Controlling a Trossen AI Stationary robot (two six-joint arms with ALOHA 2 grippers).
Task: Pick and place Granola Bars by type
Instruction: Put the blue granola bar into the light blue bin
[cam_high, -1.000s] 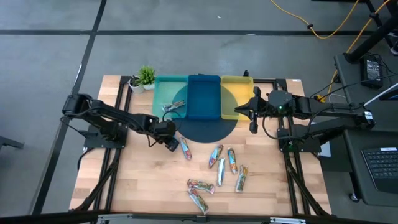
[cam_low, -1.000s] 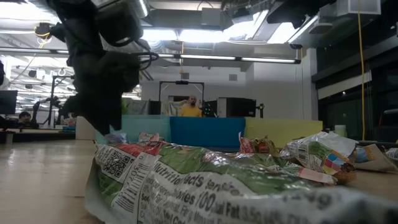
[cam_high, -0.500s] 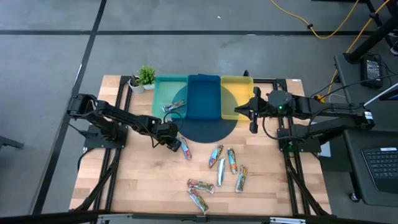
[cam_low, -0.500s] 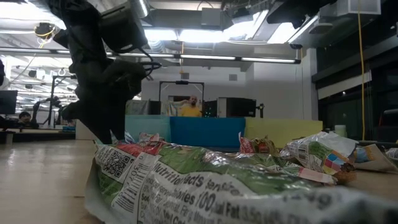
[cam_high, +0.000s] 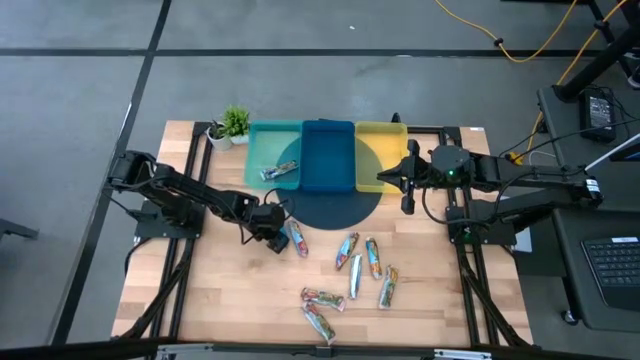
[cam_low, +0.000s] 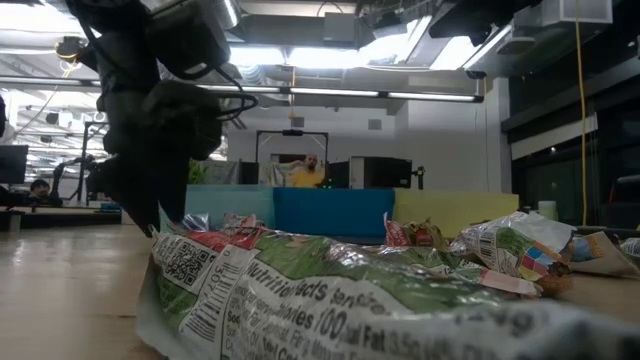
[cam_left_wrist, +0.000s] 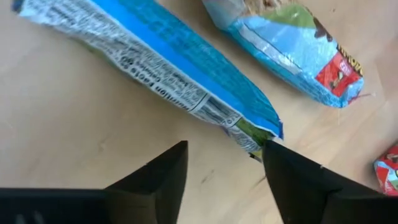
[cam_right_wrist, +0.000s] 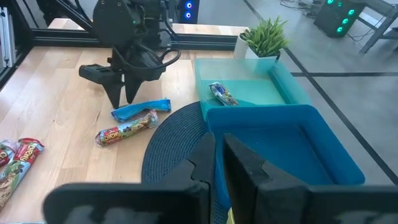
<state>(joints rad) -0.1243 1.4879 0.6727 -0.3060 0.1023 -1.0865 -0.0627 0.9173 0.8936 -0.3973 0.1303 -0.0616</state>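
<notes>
**Left arm lining up on a blue bar**

Over the wooden table (cam_high: 200, 290), the left gripper (cam_left_wrist: 222, 163) hangs with fingers apart, one tip touching the blue-wrapped bar (cam_left_wrist: 155, 68). Judged step: approach. Next, centre over the bar, descend, close. Right gripper (cam_high: 408, 183) waits near the yellow tray (cam_high: 380, 130), fingers nearly together.

Bright, even overhead light; low view's nearest wrapper (cam_low: 330, 300) looms blurred.

A green-wrapped granola bar (cam_low: 330, 300) against the low camera hides most of the table, its lettering blurred
</notes>
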